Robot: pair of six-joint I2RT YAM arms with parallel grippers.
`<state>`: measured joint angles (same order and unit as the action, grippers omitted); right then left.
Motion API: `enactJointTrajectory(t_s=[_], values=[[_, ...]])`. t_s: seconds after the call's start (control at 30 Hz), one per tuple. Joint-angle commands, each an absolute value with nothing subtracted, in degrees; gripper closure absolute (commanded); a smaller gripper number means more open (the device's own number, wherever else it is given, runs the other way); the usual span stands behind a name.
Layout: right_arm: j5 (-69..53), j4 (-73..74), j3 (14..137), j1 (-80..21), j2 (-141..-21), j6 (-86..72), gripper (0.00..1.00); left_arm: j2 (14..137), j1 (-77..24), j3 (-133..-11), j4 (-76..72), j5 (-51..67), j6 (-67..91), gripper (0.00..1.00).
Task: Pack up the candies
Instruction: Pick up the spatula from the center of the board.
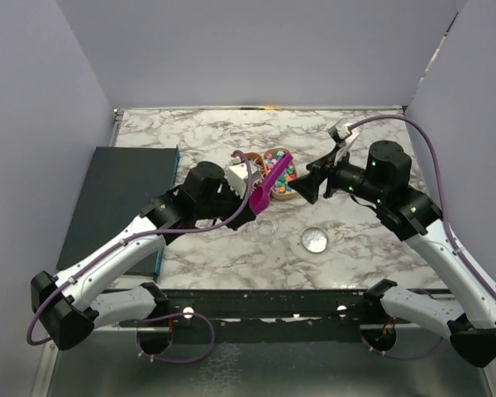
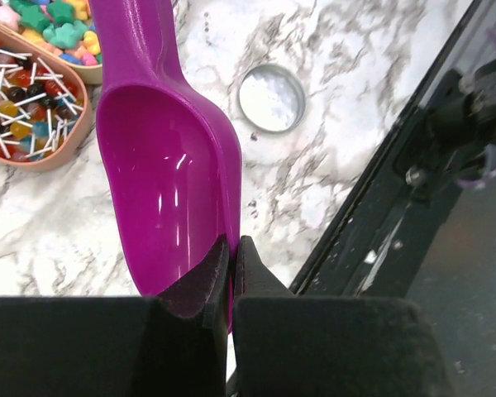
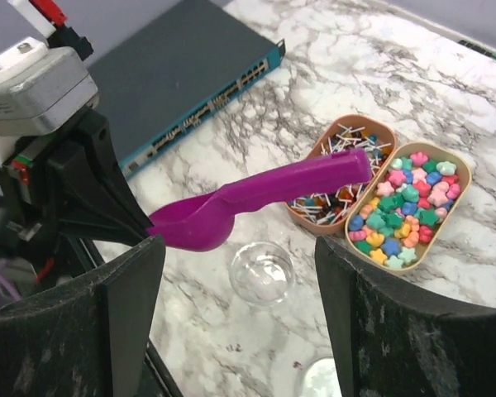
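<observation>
The candies (image 3: 405, 211), small and in mixed bright colours, fill a tan oval tray (image 3: 465, 178) at mid-table; they also show as candies (image 1: 283, 165) and candies (image 2: 58, 25). My left gripper (image 2: 230, 248) is shut on the rim of an empty purple scoop (image 2: 161, 165), held at its bowl end. The scoop (image 3: 256, 198) hangs level above the table, its handle reaching over the trays. My right gripper (image 3: 240, 256) is open and holds nothing, hovering behind and to the right of a small clear glass jar (image 3: 262, 271). From above, the left gripper (image 1: 252, 203) and right gripper (image 1: 298, 188) face each other across the scoop (image 1: 271, 184).
A second tan tray of lollipops (image 3: 339, 178) lies beside the candy tray. A round metal lid (image 1: 315, 240) rests near the table's front edge, right of the jar (image 1: 266, 225). A dark network switch (image 1: 120, 194) lies on the left side. Walls close in on three sides.
</observation>
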<state>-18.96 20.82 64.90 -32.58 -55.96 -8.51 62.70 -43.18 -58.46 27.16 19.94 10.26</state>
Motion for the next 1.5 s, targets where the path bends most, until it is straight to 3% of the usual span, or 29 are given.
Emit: enactJointTrajectory(t_s=[0.0, 0.33, 0.53, 0.9, 1.47], values=[[-26.35, 30.02, 68.71, -32.87, -58.58, 3.98, 0.23, 63.3, -51.26, -61.95, 34.26, 8.46, 1.42, 1.0], [-40.71, 38.76, 70.83, -32.96, -58.56, 24.57, 0.22, 59.57, -63.84, -64.64, 40.91, -1.95, -4.34, 1.0], [-49.07, 42.5, 72.89, -33.61, -59.87, 26.92, 0.21, 57.83, -67.41, -65.71, 43.71, -3.57, -6.06, 1.0], [-41.53, 49.64, 79.1, -42.71, -67.37, 30.24, 0.22, 58.0, -73.35, -67.86, 47.7, -8.09, -7.2, 1.0], [-36.82, 52.65, 77.79, -46.21, -70.55, 29.47, 0.4, 56.1, -77.8, -68.67, 49.66, -11.8, -8.32, 1.0]])
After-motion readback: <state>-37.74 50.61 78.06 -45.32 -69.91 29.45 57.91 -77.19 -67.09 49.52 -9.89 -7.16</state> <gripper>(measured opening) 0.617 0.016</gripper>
